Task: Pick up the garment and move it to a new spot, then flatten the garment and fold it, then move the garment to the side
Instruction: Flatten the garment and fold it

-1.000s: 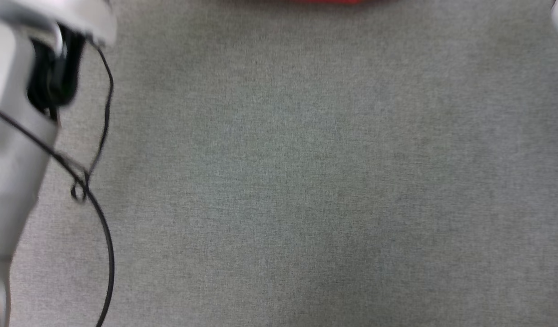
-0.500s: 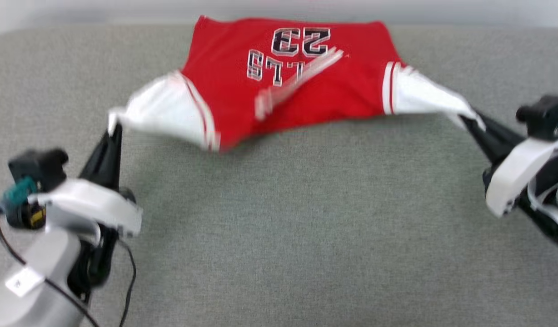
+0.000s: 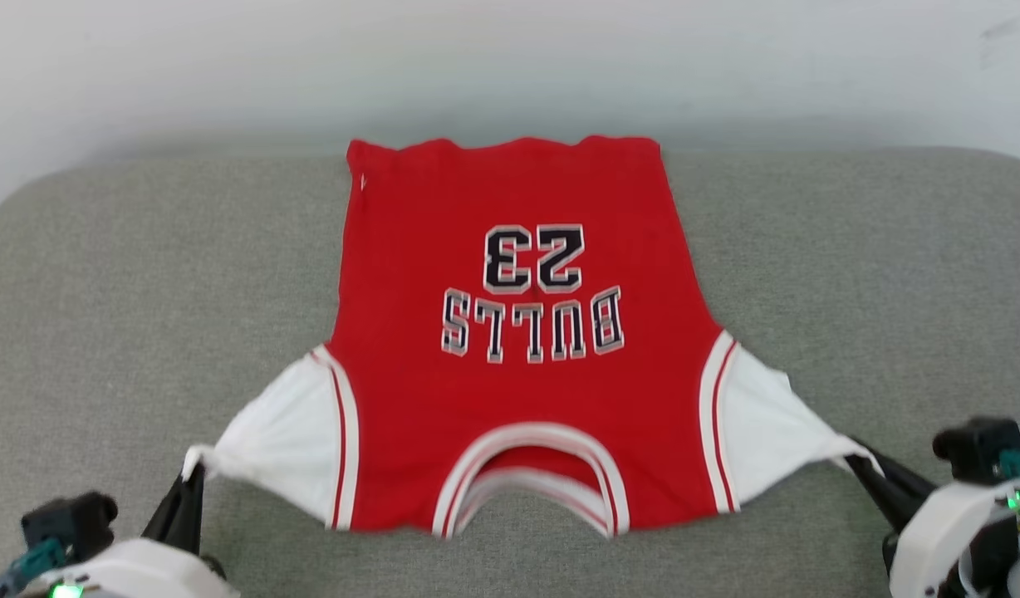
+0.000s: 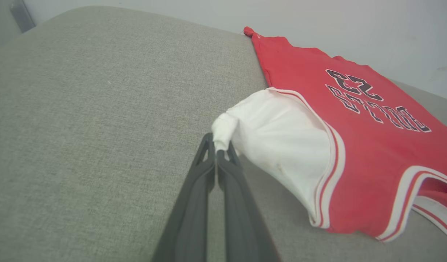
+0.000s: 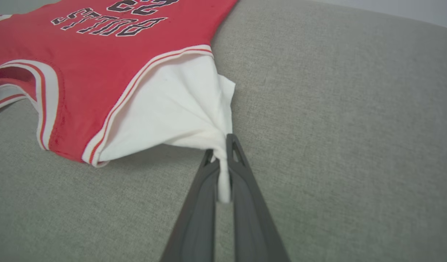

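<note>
Settled from its mid-air swing, the garment [image 3: 518, 399] lies flat, collar nearest me; my left fingers [image 4: 196, 196] and right fingers [image 5: 245, 196] grip its sleeve tips, one each side.

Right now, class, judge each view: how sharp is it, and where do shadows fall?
Head view: garment sharp, lettering crisp, wall behind hazy. Left wrist view: sharp, soft shadow under the white sleeve beside the left claw. Right wrist view: sharp, shadow beneath the other sleeve at the right claw.
</note>
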Motion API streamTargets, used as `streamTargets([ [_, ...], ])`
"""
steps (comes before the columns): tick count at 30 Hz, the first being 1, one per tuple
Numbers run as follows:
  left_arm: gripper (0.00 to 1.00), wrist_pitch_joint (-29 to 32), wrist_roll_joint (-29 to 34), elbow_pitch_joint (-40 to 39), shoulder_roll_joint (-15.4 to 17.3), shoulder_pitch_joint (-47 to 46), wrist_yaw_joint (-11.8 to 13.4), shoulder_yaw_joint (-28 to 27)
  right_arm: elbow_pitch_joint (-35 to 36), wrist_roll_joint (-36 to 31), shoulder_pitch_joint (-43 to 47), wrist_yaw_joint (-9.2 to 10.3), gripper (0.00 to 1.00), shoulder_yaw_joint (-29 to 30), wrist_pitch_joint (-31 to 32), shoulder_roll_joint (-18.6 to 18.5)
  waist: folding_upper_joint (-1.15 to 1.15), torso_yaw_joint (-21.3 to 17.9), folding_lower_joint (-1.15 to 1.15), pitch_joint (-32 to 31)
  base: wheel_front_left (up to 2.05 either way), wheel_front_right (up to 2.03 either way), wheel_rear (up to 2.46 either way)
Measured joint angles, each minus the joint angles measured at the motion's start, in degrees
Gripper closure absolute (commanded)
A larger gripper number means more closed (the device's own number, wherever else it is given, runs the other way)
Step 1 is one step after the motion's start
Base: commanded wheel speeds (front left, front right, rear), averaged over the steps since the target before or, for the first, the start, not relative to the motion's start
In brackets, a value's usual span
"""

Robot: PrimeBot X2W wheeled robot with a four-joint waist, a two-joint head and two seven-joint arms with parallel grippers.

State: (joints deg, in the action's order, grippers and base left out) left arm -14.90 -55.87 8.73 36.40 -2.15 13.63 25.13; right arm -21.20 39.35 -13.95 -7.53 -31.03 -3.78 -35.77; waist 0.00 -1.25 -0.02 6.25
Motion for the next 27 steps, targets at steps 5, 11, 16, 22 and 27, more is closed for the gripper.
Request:
streamTargets([
  [5,1.0,0.0,-1.2,-1.9,-0.1,7.0,1.0,-1.0,2.0,-1.4,7.8,0.0,1.0,3.4,1.3,0.6,0.0,-0.5,0.0,-2.2,0.0,0.0,0.0],
  [11,1.0,0.0,-1.8,-2.7,-0.2,13.6,2.1,-1.4,4.4,-3.1,17.0,-0.01,1.0,7.3,3.6,1.2,0.0,-0.5,0.01,-4.1,0.0,0.0,0.0],
  [16,1.0,0.0,-2.3,-2.5,-1.3,16.8,2.4,-1.9,5.2,-4.2,22.4,-0.01,1.0,9.4,5.9,1.7,0.0,0.0,0.01,-4.7,0.0,0.0,0.0],
  [22,1.0,0.0,-1.7,-1.5,-2.9,17.2,1.5,-2.1,6.3,-5.5,25.1,-0.01,1.0,11.2,7.1,2.9,0.0,0.6,0.02,-4.6,0.0,0.0,0.0],
  [27,1.0,0.0,0.1,-1.4,-3.7,16.1,0.9,-2.6,7.9,-6.7,24.8,-0.01,0.0,14.2,6.7,4.6,0.0,0.8,0.02,-4.4,0.0,0.0,0.0],
])
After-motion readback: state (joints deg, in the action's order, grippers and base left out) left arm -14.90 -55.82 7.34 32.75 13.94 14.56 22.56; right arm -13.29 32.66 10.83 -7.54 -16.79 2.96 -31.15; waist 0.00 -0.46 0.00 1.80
